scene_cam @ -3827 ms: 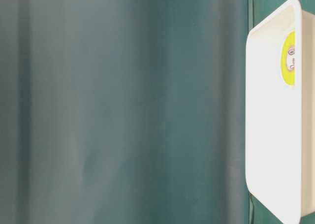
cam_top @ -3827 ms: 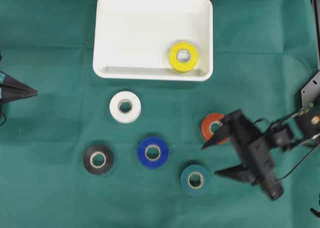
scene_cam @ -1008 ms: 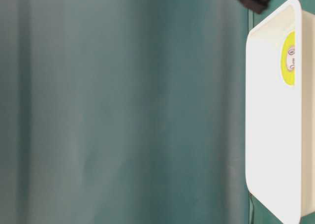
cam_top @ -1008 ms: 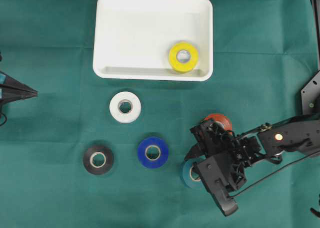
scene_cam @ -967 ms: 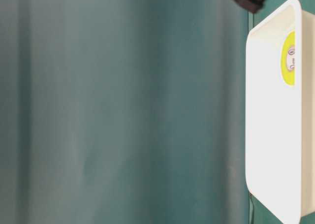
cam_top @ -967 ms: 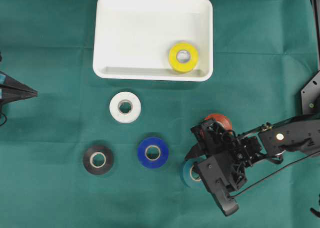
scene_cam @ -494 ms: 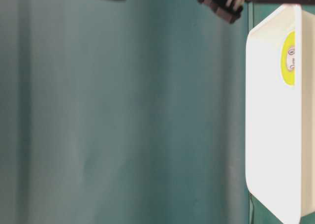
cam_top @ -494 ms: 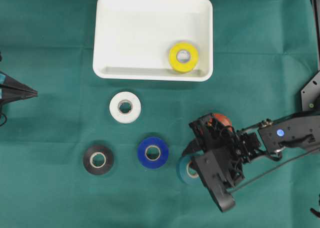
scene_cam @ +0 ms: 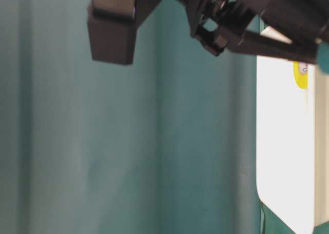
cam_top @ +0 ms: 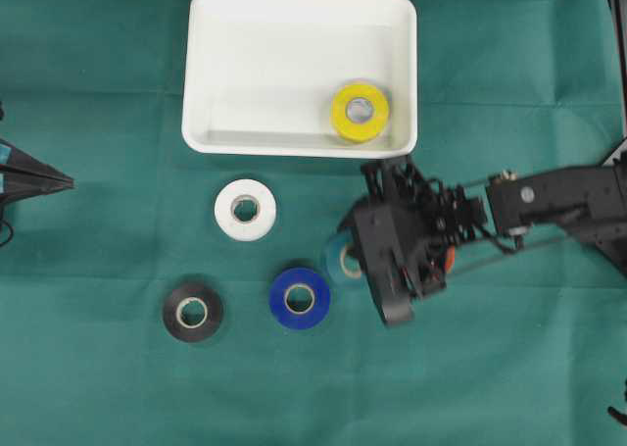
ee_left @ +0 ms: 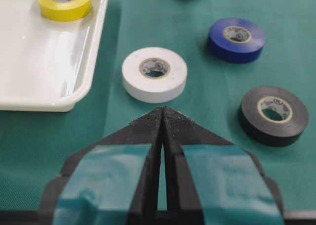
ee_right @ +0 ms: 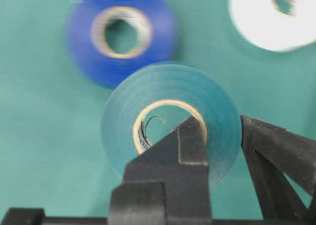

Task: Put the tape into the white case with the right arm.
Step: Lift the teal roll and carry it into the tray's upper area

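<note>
- Your right jaws (ee_right: 217, 141) are clamped on the teal roll of tape (ee_right: 170, 121), one finger through its core and the other outside the wall; that grip covers only one side of the ring, so a sharp swing could let the roll pivot or slip out.
- The roll hangs above the green-clothed desk (cam_top: 98, 387), short of the shallow white rectangular plastic case (cam_top: 299, 34) beyond the jaws. If you let go early, it lands on the cloth.
- The case's near rim lies just ahead; a low carry could clip it and shove the case.
- A yellow roll of tape (cam_top: 360, 111) sits in the case's near corner; dropping onto it could leave the teal roll tilted.
- Your left jaws (ee_left: 162, 117) are pressed together, holding nothing, well away.
</note>
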You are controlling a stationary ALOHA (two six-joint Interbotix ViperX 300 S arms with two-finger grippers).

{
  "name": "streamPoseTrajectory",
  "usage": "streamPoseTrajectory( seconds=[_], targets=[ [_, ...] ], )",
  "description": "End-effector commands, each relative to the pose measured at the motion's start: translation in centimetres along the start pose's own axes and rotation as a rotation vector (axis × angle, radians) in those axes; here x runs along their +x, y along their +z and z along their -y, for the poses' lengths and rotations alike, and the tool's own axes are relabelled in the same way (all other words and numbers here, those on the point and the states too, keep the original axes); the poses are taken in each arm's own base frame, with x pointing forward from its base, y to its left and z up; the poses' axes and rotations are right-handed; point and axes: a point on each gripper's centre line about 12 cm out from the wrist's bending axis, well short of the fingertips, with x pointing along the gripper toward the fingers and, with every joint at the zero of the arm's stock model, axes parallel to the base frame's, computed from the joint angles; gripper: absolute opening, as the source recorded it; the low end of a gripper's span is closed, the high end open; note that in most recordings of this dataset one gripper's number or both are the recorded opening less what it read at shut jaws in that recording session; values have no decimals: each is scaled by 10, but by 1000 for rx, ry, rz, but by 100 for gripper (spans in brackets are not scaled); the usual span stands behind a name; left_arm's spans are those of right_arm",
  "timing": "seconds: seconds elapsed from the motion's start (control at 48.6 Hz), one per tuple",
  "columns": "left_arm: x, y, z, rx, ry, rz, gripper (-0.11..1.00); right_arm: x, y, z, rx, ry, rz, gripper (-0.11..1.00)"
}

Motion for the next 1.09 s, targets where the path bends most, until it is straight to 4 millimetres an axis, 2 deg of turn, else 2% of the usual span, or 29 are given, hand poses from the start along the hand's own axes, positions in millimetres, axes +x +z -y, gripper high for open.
streamPoseTrajectory(
  seconds=[0.0,0.226,0.535,0.864,1.07],
  targets=[
    [0,5,1,-2,-3,12,1,-12,17,20,40,-37,59,0],
    [0,5,1,-2,-3,12,1,-20,15,70,127,-130,75,1],
    [0,5,0,-1,-2,12,1,-31,2,135,214,-262,86,0],
    [0,5,0,-1,-2,12,1,-43,-13,182,233,-367,105,0],
    [0,4,0,-1,-2,9,1,-41,-25,199,261,-395,112,1]
  ],
)
